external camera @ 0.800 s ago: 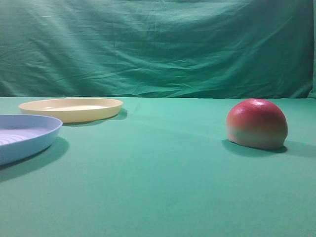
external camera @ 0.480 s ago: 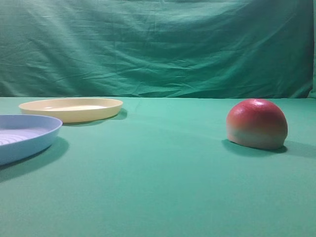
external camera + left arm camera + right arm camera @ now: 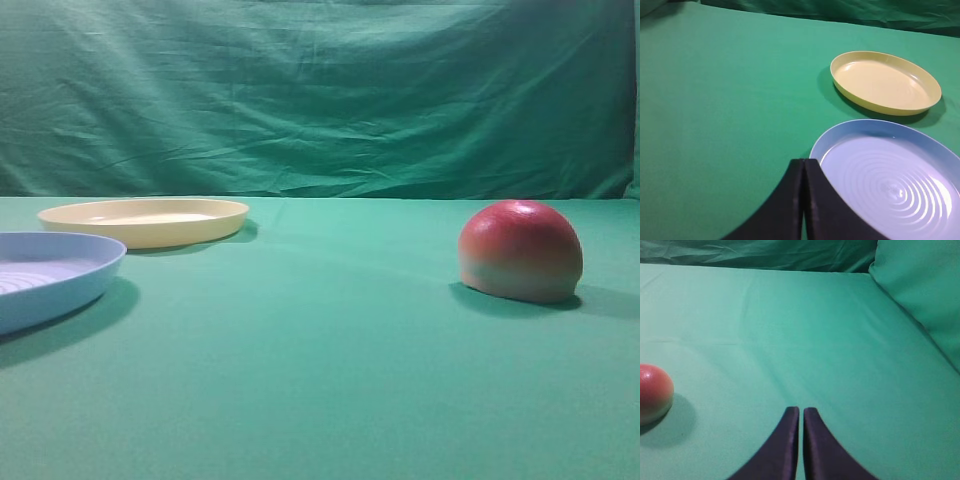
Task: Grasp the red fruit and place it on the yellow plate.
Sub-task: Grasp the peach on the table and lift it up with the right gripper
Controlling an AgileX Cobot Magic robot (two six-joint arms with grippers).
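Observation:
The red fruit (image 3: 520, 250) rests on the green cloth at the right, red on top and pale at its base. It also shows at the left edge of the right wrist view as the red fruit (image 3: 654, 392), well left of my right gripper (image 3: 801, 411), which is shut and empty. The yellow plate (image 3: 145, 220) lies at the back left, empty, and appears again as the yellow plate (image 3: 885, 82) in the left wrist view. My left gripper (image 3: 804, 162) is shut with nothing in it, beside the blue plate's rim. Neither gripper appears in the exterior view.
A light blue ridged plate (image 3: 45, 275) sits at the front left, nearer than the yellow one; its rim (image 3: 850, 126) shows in the left wrist view. A green cloth backdrop (image 3: 320, 90) hangs behind the table, and cloth rises at the right (image 3: 920, 285).

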